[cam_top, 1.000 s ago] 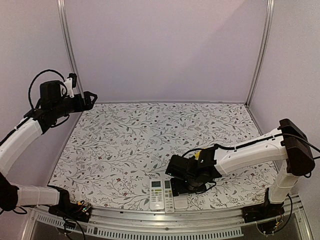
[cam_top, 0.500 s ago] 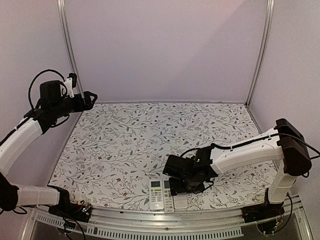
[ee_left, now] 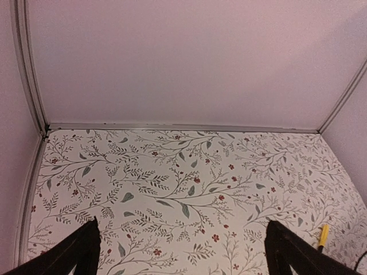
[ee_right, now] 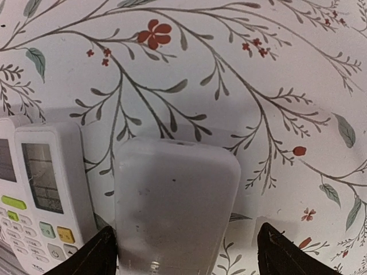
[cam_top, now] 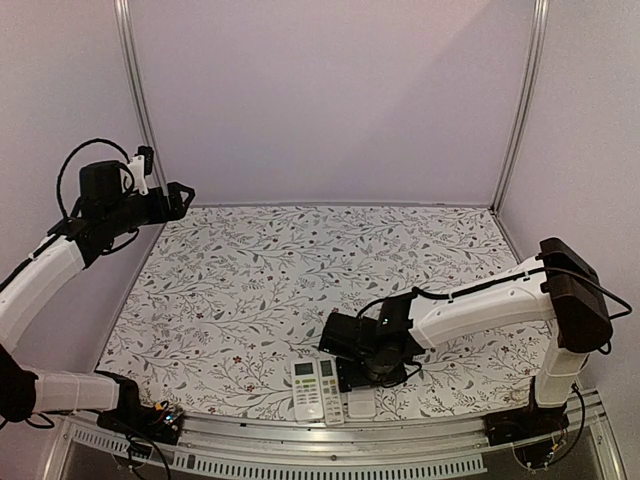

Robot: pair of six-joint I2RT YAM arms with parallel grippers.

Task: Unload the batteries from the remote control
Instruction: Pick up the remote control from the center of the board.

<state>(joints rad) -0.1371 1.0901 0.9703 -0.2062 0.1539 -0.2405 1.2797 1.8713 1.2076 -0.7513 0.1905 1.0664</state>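
Over the last second our right arm has been sliding leftward and closer to the near edge, while the left arm is holding where it was. At far left we are keeping the left gripper raised high above the table, its jaws spread fully apart and holding nothing; a yellow-handled screwdriver is lying well off toward the right side. Moving right, two face-up remotes are lying side by side at the near edge, and just beside them the back-up remote is resting blank side up. We are hovering the right gripper over it, jaws apart and straddling its width without pinching it. The batteries are not showing; we are judging them to be shut inside this remote. Closing now could go wrong: the left finger is standing almost against the neighbouring remote, so it may be nudging or catching that one instead, and the smooth shell may be slipping out sideways.
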